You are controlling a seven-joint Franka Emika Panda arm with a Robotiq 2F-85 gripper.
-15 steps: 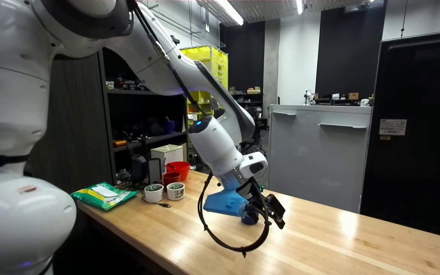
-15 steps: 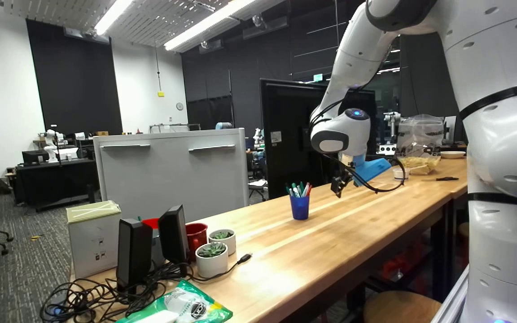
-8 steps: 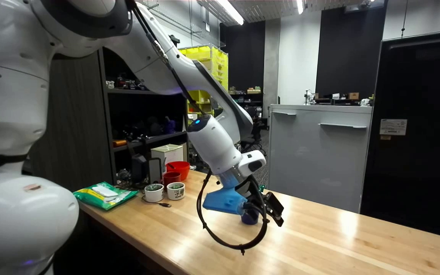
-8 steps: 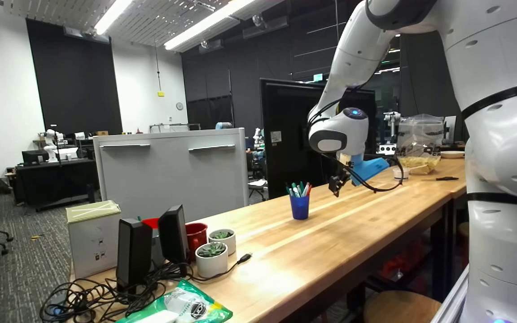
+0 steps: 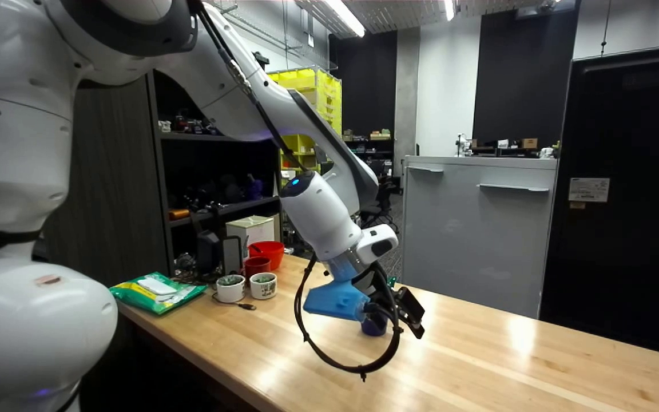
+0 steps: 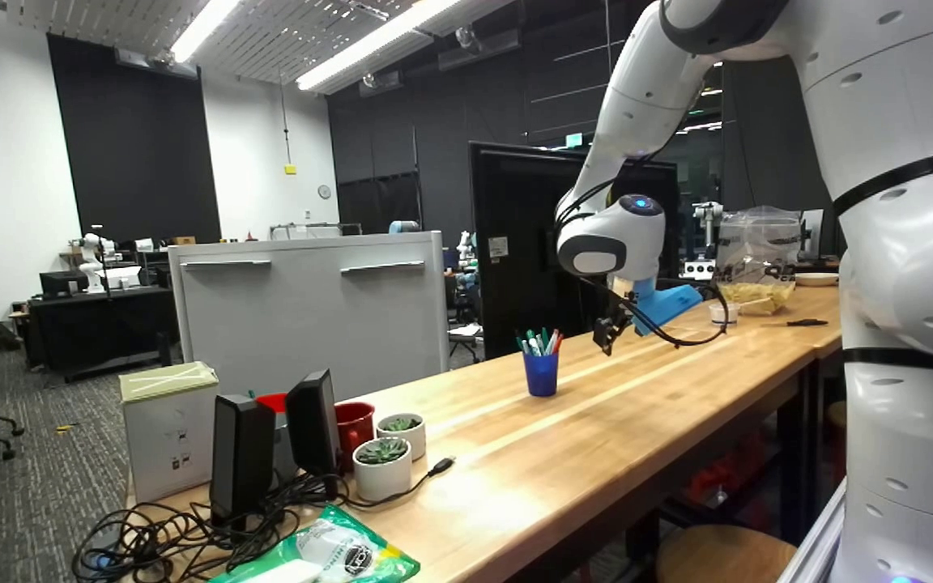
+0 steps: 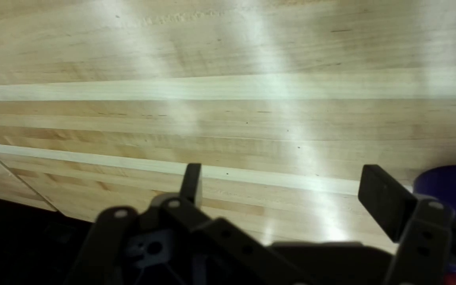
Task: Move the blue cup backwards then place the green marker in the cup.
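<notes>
The blue cup (image 6: 542,375) stands upright on the wooden table (image 6: 596,413). Several pens (image 6: 539,343) with green, white and red parts stick up from it. I cannot single out the green marker among them, and no loose marker shows on the table. In an exterior view the cup (image 5: 373,328) is partly hidden behind my wrist. My gripper (image 6: 609,334) is open and hangs above the table, beside the cup and apart from it. In the wrist view bare table shows between the open fingers (image 7: 281,180), and the cup (image 7: 449,188) lies just outside the right finger, partly cut off.
Two white plant pots (image 6: 384,470), a red mug (image 6: 353,429), black speakers (image 6: 241,461), a box (image 6: 168,437), tangled cables and a green bag (image 6: 353,544) crowd one table end. A small white tub (image 6: 723,314) and a clear bag stand at the opposite end.
Compared with one second ago, my gripper has shifted very slightly toward the cup. Over the last half second nothing has visibly moved. The cup has stayed in place.
</notes>
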